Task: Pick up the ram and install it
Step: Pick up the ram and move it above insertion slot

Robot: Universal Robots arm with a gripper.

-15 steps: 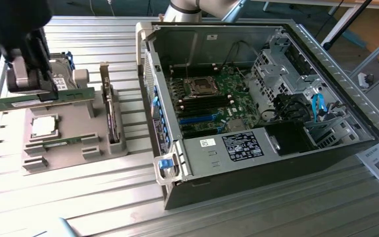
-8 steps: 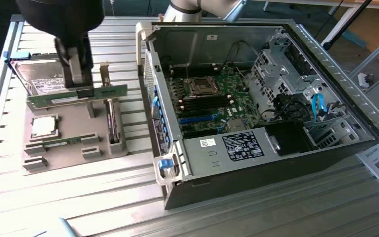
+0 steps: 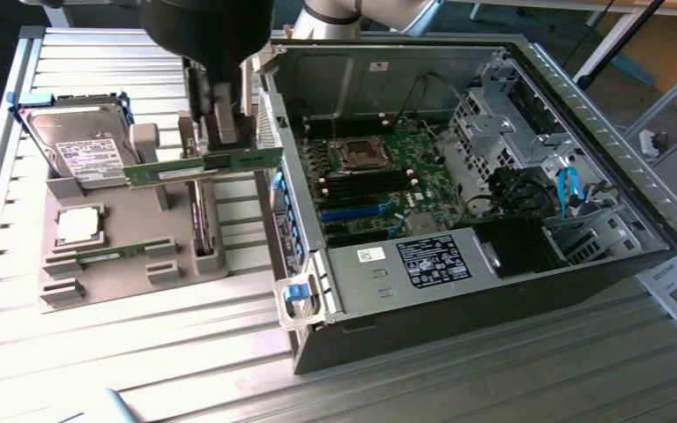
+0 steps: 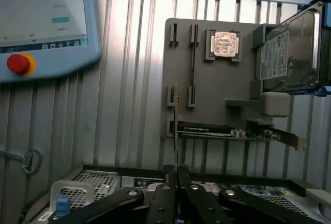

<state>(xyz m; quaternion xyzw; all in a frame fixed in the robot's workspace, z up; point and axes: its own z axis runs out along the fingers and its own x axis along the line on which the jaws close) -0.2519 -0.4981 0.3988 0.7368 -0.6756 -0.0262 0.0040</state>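
The ram (image 3: 162,171), a slim green stick, hangs level above the grey holder tray (image 3: 127,238), just outside the open computer case (image 3: 457,176). My gripper (image 3: 216,157) is shut on it from above, near the stick's middle. In the wrist view the ram (image 4: 177,125) shows edge-on as a thin strip running out from between my fingertips (image 4: 176,172), over the tray (image 4: 217,84). The black memory slots (image 3: 368,185) lie on the motherboard inside the case, to the exterior view's right of the held stick.
On the tray sit a hard drive (image 3: 80,145), a silver processor chip (image 3: 80,226), a dark expansion card (image 4: 222,130) standing on edge and another green stick (image 3: 103,256). A teach pendant (image 4: 41,22) with a red button lies on the slatted table. The case wall (image 3: 271,132) stands close beside the gripper.
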